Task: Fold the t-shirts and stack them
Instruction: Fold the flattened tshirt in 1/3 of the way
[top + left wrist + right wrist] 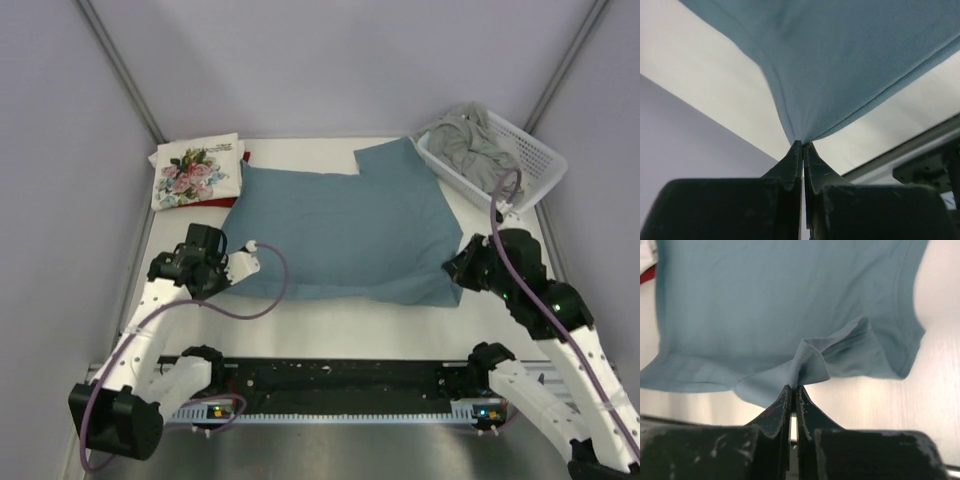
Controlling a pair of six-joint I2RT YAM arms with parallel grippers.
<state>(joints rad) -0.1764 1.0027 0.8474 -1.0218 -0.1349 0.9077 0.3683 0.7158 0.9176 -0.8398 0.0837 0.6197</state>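
The teal-blue t-shirt [345,230] lies spread over the middle of the table. My left gripper [232,268] is shut on its near left corner, seen pinched at the tips in the left wrist view [803,143]. My right gripper [456,270] is shut on its near right corner, where the hem bunches at the tips [794,386]. The folded white floral t-shirt [197,170] sits at the back left on top of the dark red one [243,158], which only shows as a thin edge. The grey t-shirt [472,140] lies crumpled in the basket.
The white lattice basket [535,160] stands at the back right corner. The table's near edge with the arm bases and rail [340,385] runs along the front. Grey walls close the left, right and back.
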